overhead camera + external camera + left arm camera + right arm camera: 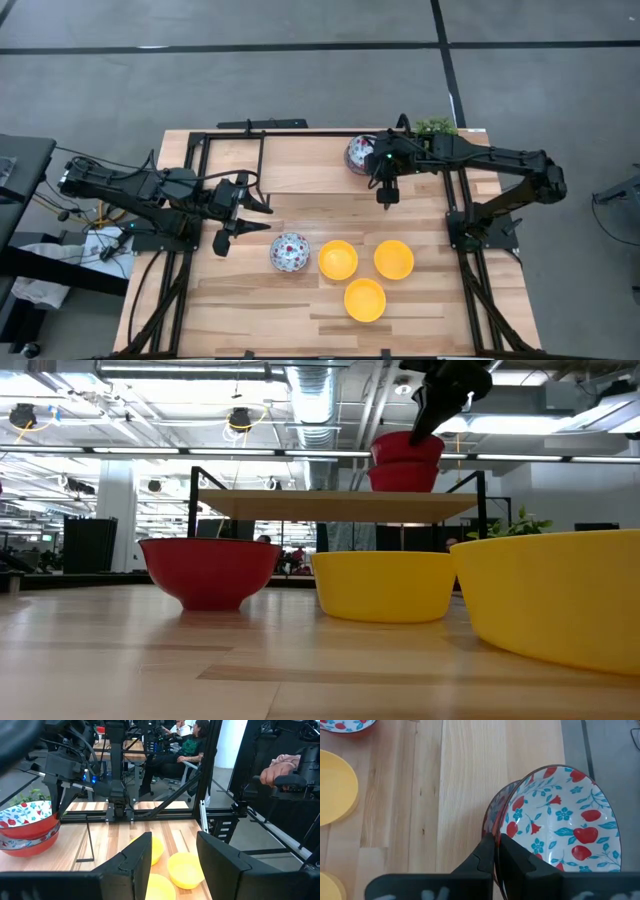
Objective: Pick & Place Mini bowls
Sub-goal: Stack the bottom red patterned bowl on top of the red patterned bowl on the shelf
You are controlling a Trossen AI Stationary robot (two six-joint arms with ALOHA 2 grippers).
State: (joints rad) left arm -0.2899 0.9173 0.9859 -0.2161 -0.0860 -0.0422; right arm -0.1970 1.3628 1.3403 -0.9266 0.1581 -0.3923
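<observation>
The right gripper (496,851) is pinched tight on the rim of the top bowl (560,817) in a little stack of two flowery bowls. In the low view, the bottom bowl rests on the shelf board (340,506), with the top bowl held just above it. From above, the stack (359,153) is at the far edge of the table (260,310), next to the green plant (436,126).

The grip is only on a thin edge. The top bowl is tipped to one side. If the arm moves fast, the bowl could slip out and fall on the table.

The bottom bowl (495,815) is not held. It stands on the shelf and is not riding along with the top one.

One more flowery bowl (289,252) sits near the middle of the table. Three yellow bowls (364,272) sit close together beside it, nearer the front edge. If the top bowl comes down there, it could bump them.

The left gripper (247,218) waits with its fingers part open, near the left edge. It holds nothing.
</observation>
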